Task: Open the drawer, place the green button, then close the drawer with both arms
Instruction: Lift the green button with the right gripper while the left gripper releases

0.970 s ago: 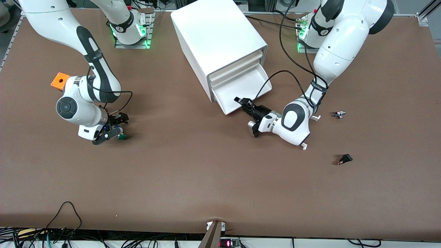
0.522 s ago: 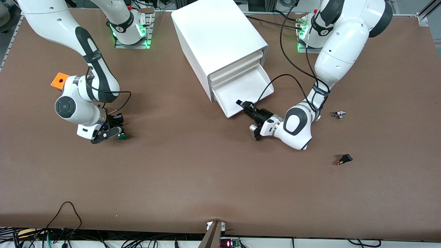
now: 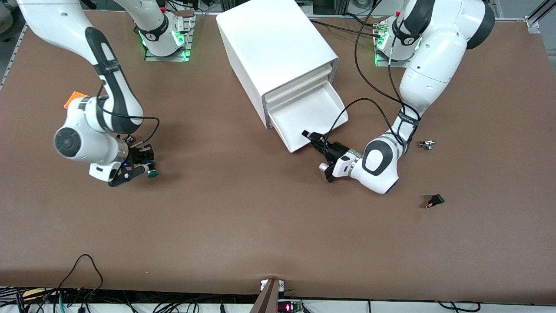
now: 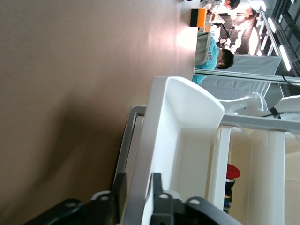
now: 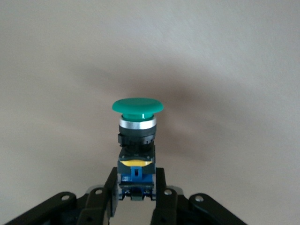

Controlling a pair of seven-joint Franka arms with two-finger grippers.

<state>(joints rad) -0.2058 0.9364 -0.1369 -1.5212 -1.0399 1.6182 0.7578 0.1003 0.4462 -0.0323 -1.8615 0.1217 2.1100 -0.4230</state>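
The white cabinet (image 3: 278, 48) stands at the back middle of the table. Its lowest drawer (image 3: 312, 115) is pulled partly out. My left gripper (image 3: 309, 135) is opening at the drawer's front rim, one finger outside and one inside, as the left wrist view shows (image 4: 138, 180); the drawer (image 4: 187, 136) is empty in that view. My right gripper (image 3: 145, 167) is low over the table toward the right arm's end and is shut on the button (image 3: 152, 174). In the right wrist view the gripper (image 5: 137, 180) clamps the blue-yellow stem and the button's green cap (image 5: 137, 106) points away from it.
An orange block (image 3: 71, 96) lies partly hidden by my right arm. A small metal part (image 3: 428, 144) and a black switch with an orange tip (image 3: 434, 201) lie toward the left arm's end. Two open compartments sit above the open drawer.
My left gripper has drawn the drawer farther out toward the front camera. My right gripper has closed on the button.
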